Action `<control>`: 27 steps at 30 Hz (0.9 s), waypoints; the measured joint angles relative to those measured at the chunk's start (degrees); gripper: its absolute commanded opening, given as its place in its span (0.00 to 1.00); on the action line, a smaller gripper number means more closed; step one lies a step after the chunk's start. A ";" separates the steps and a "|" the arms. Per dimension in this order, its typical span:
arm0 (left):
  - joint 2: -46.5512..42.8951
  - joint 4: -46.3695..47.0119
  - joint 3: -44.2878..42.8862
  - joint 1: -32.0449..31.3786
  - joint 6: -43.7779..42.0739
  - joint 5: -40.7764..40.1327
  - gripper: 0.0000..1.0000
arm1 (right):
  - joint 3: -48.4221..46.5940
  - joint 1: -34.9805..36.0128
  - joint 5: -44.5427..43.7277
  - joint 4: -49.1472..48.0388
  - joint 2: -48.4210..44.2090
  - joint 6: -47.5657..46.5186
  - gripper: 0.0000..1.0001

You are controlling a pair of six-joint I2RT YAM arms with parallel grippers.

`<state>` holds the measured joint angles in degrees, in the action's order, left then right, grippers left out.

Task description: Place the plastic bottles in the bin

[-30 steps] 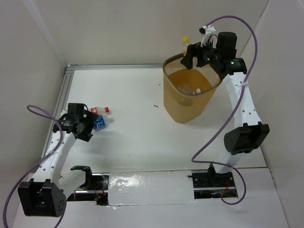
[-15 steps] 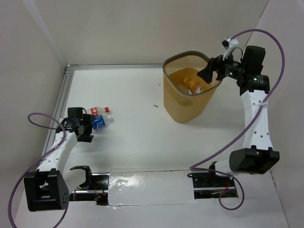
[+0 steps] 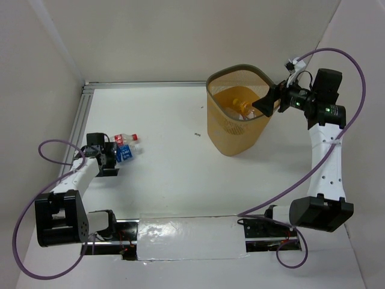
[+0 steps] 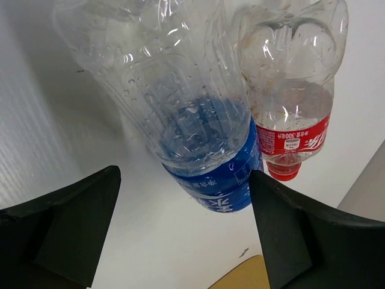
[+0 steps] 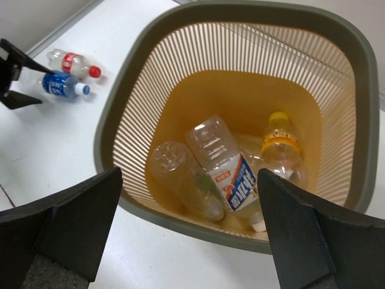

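Jaws of both grippers stand wide apart, holding nothing. The left gripper [image 4: 183, 180] faces the blue-labelled bottle [image 4: 204, 150], which lies on the table [image 3: 180, 150] just beside the red-labelled bottle [image 4: 293, 120]. The right gripper [image 5: 189, 174] hangs over the bin [image 5: 114, 120], where other plastic bottles [image 5: 225, 165] lie on the floor, one yellow-capped bottle [image 5: 278, 144] among them.

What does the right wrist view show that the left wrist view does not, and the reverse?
Only the right wrist: the inside of the bin, holding a bare clear bottle, a white-and-blue-labelled bottle and a yellow-capped bottle. Only the left wrist: droplets inside the blue-label bottle and the print on the red-label bottle. Both: those two bottles lying side by side on the table.
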<state>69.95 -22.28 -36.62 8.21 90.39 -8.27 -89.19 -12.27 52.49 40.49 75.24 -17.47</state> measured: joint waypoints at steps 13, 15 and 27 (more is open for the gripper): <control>6.60 3.87 -1.81 0.52 2.89 0.07 1.00 | 1.92 0.00 2.69 0.31 -2.36 -0.17 1.00; 8.26 3.78 -2.82 0.63 2.97 0.11 0.98 | 2.34 0.00 2.86 0.35 -2.40 -0.17 1.00; 9.22 4.48 -3.04 -2.03 2.78 -0.07 0.55 | 2.58 0.00 4.63 0.42 -3.48 -0.15 1.00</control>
<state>79.18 -17.80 -39.66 6.17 93.17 -8.34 -86.61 -12.27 57.12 40.91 71.77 -17.63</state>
